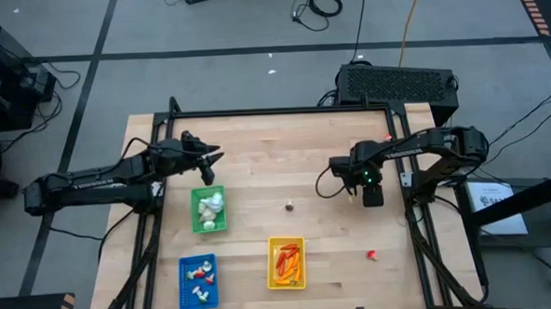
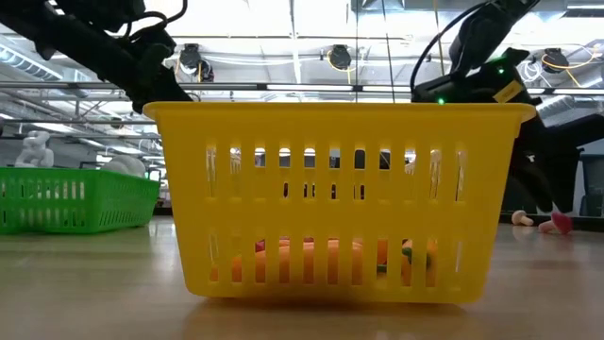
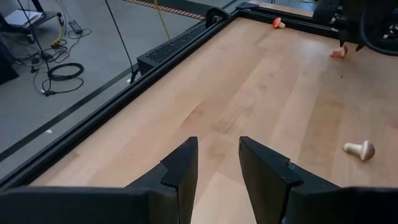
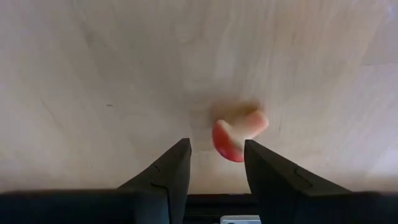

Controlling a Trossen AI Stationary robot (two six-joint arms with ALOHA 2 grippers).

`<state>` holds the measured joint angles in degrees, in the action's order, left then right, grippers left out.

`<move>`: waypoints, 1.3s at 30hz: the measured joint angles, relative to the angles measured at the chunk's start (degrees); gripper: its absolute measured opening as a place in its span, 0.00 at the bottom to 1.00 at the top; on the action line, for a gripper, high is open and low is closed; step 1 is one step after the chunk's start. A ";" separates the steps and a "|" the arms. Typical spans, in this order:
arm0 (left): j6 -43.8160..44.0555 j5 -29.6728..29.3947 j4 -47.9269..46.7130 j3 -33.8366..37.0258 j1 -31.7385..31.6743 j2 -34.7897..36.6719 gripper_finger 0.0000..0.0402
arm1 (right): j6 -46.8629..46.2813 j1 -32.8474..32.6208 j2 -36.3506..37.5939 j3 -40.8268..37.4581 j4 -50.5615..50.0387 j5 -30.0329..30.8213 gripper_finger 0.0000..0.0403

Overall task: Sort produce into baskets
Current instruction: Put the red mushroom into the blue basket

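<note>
While the wooden surface is mostly bare, the three baskets sit near its front: green basket, blue basket, yellow basket, all partly filled. Right gripper hovers with jaws partly open and empty over a red-and-white mushroom piece; it looks light, hard, slippery, best pinched across its cap. Left gripper waits half-open, empty, beyond the green basket. Nothing blocks the approach.

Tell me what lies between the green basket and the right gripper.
In the high view, only one small mushroom piece lies on bare wood between the green basket and the right gripper.
</note>
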<state>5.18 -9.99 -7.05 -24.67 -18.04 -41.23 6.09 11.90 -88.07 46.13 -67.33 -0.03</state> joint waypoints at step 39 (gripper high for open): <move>0.44 0.36 -1.36 -0.04 0.02 -0.02 0.31 | -13.65 0.66 -12.03 14.52 -6.07 6.66 0.01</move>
<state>5.62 -9.63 -8.40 -24.71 -18.02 -41.25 -7.56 12.56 -100.09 60.65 -73.40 6.63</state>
